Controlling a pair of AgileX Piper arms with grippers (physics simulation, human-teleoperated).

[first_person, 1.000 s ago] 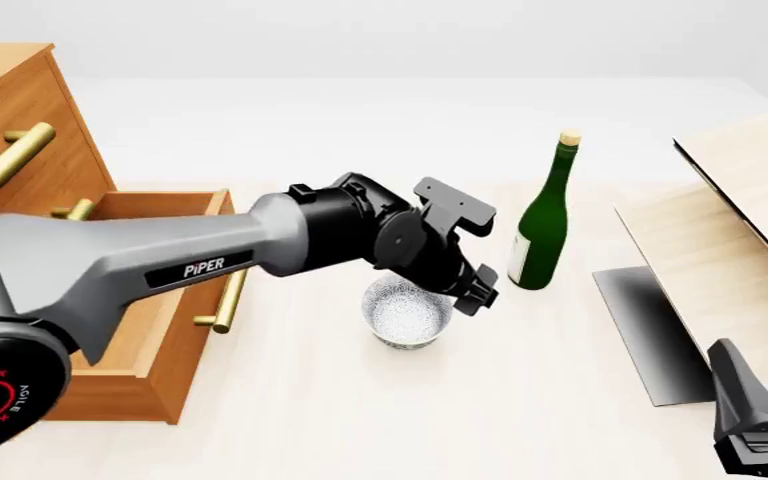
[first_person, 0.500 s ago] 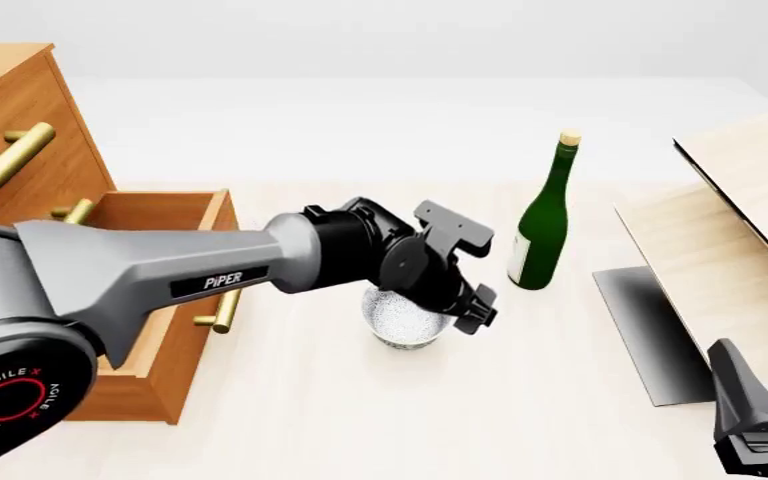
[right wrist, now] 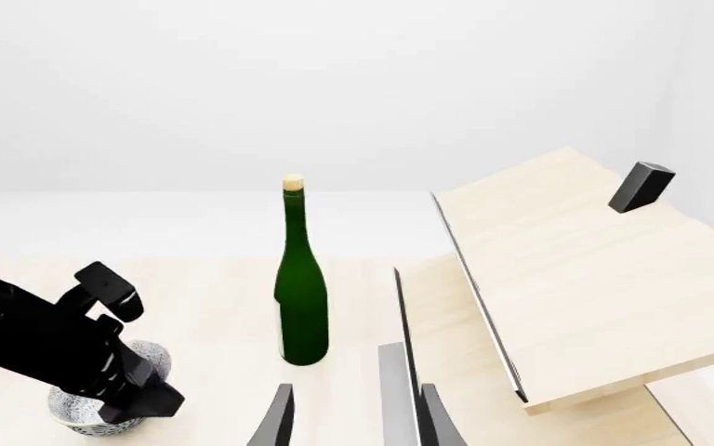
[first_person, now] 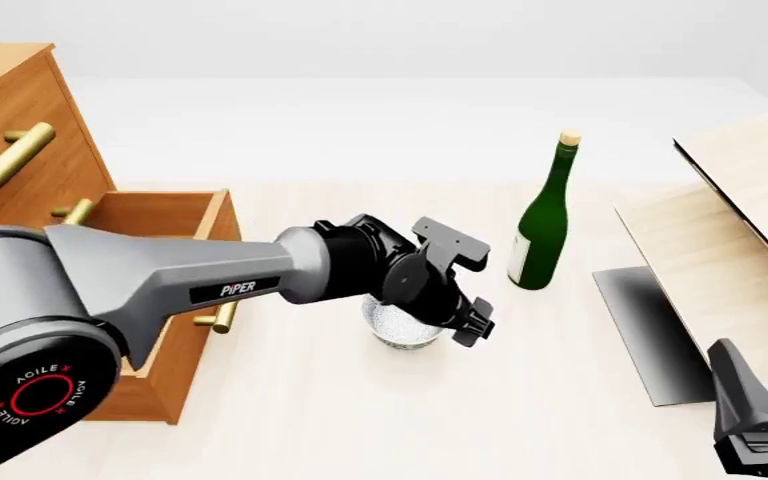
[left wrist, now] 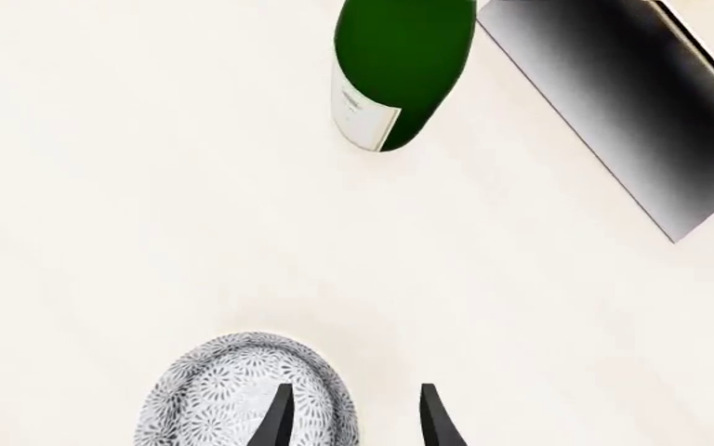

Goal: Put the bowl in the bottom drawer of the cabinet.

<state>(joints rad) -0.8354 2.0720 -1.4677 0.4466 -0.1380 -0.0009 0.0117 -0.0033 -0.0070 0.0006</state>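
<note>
The small white speckled bowl (first_person: 398,330) stands on the table, right of the cabinet (first_person: 11,120). The bottom drawer (first_person: 157,300) is pulled out, its inside facing up. My left gripper (first_person: 435,318) hangs open right over the bowl's right rim. In the left wrist view the left gripper (left wrist: 354,423) straddles the rim of the bowl (left wrist: 227,400), with one finger (left wrist: 276,418) inside and the other outside. My right gripper (first_person: 758,430) sits low at the front right, open and holding nothing; in its own view the right gripper (right wrist: 354,423) looks level across the table.
A green wine bottle (first_person: 540,230) stands upright just behind and right of the bowl. Pale wooden boards (first_person: 744,230) lean at the right, with a dark slab (first_person: 644,330) under them. The open drawer's brass handle (first_person: 228,300) juts toward the bowl.
My left gripper has dropped lower and slightly nearer, down onto the bowl's rim. The bowl, bottle and right arm have not moved.
</note>
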